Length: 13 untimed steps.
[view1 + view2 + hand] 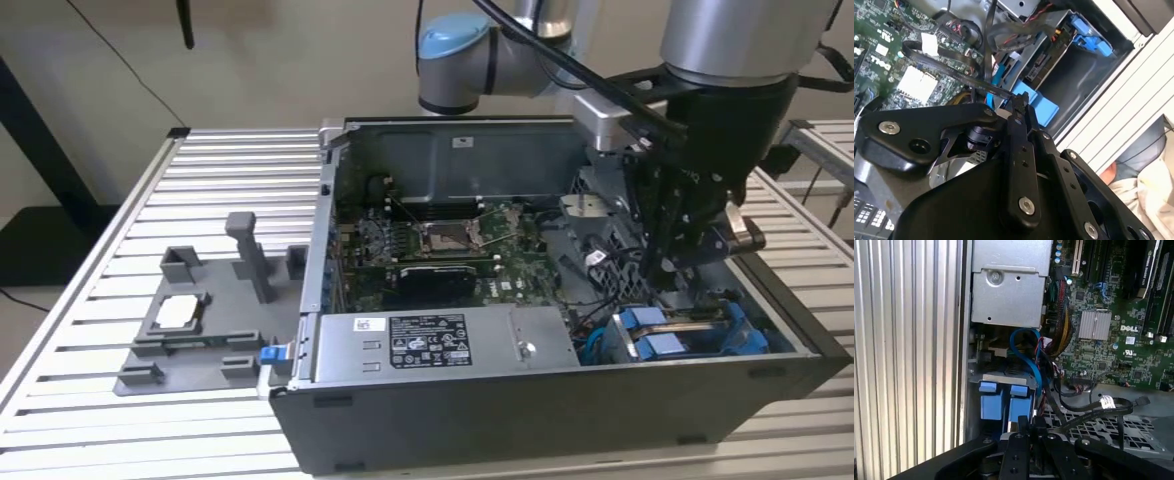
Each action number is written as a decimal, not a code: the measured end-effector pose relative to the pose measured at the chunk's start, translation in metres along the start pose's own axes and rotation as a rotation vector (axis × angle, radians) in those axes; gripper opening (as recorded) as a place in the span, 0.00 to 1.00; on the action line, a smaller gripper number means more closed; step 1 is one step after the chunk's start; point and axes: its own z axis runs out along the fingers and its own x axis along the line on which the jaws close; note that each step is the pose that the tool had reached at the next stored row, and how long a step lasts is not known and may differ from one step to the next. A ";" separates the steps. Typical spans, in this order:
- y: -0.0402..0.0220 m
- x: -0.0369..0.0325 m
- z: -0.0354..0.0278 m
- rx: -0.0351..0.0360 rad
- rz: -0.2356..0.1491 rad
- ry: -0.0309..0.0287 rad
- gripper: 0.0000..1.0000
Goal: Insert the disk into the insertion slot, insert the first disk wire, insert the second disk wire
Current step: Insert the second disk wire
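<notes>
Currently, the gripper (pixel 663 275) is lowered into the open computer case (pixel 534 420), at the corner on the exterior view's right. The case stands on a slatted metal table (pixel 227 180).

Disk position: the disk (pixel 683 320) sits in the insertion slot (pixel 707 335) at that same corner, just below the gripper. Its blue carrier tabs (pixel 1004 402) face outward, and in the first wrist view they lie directly ahead of the fingertips.

Jaw state: in both wrist views the jaws stand close together. In the second wrist view the gripper (pixel 1020 102) is closed on the end of a black flat wire (pixel 954 72). This wire carries a white tag (pixel 1106 402) and loops back over the motherboard (pixel 1119 335).

Adjacent parts:
- A blue cable (pixel 1026 350) curves between the slot and the grey power-supply box (pixel 1009 285).
- The power-supply box lies along the case's near wall in the exterior view.
- A grey fixture (pixel 200 330) rests on the table, right beside the case, on the exterior view's left.
</notes>
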 end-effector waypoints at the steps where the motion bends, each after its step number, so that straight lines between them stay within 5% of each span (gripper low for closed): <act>1: -0.0032 0.0006 0.0004 -0.0021 0.000 -0.0035 0.16; 13: -0.0309 0.0089 0.0046 -0.0253 0.003 -0.0396 0.16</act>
